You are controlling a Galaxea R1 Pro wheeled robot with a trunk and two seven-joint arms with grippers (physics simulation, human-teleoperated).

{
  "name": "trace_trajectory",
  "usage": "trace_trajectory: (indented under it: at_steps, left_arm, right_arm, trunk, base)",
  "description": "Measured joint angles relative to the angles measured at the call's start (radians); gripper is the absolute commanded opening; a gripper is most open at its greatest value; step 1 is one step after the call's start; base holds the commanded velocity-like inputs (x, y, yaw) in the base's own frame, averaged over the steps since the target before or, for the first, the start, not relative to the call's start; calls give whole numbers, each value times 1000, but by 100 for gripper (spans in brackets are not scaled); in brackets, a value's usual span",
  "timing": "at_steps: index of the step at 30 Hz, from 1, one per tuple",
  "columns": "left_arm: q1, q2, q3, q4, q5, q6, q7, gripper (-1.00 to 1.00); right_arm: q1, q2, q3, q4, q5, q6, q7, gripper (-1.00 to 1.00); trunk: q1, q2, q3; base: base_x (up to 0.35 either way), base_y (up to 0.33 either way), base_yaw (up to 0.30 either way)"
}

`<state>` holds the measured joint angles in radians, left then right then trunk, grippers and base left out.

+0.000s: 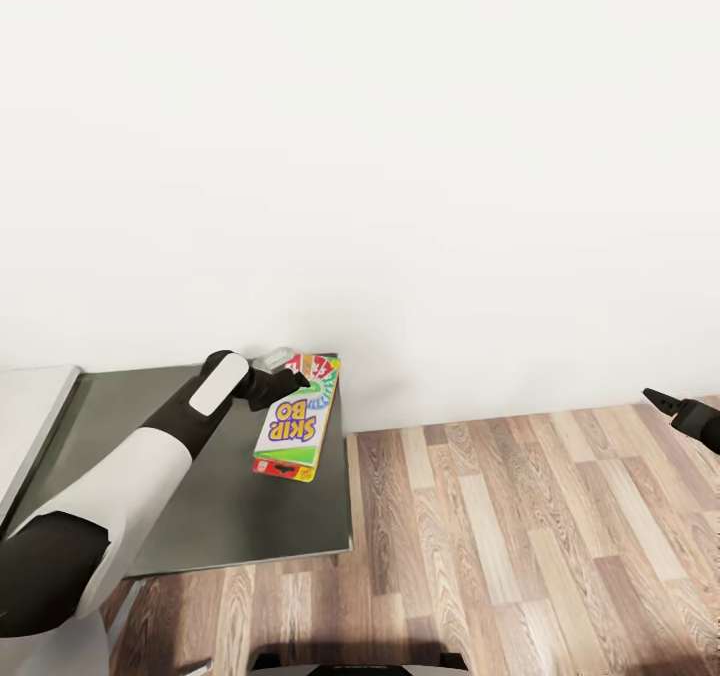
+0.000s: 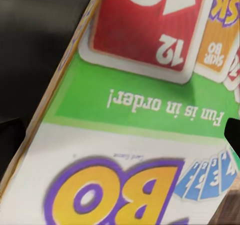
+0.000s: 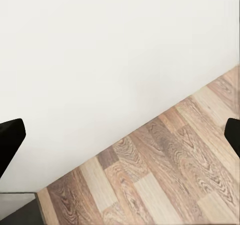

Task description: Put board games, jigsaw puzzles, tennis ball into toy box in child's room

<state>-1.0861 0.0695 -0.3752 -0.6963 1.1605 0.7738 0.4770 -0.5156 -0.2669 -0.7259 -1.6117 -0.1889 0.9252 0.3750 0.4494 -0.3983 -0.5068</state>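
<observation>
A long white, red and green "Skip-Bo" board game (image 1: 294, 418) lies flat on the dark-grey section of the table (image 1: 200, 496), along its right edge. My left gripper (image 1: 298, 381) hovers over the box's far end, by the printed red cards. In the left wrist view the box lid (image 2: 135, 105) sits very close under the left gripper (image 2: 120, 135), whose dark fingertips (image 2: 11, 137) stand wide apart at the picture's edges, so it is open. My right gripper (image 1: 662, 400) hangs over the floor far to the right, open and holding nothing.
A plain white wall (image 1: 400, 156) rises right behind the table. Wood-plank floor (image 1: 520, 536) spreads to the right of the table, and also appears in the right wrist view as floor (image 3: 165, 175). The table's light-grey section (image 1: 30, 406) joins at the left.
</observation>
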Motion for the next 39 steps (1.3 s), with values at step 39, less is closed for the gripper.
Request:
trace_trajectory:
  at_steps: [39]
  left_arm:
    - [0, 2, 1, -3, 1, 0, 1, 100]
  right_arm:
    - [0, 2, 0, 0, 1, -1, 0, 100]
  trunk:
    - [0, 0, 0]
  base:
    - [0, 0, -40]
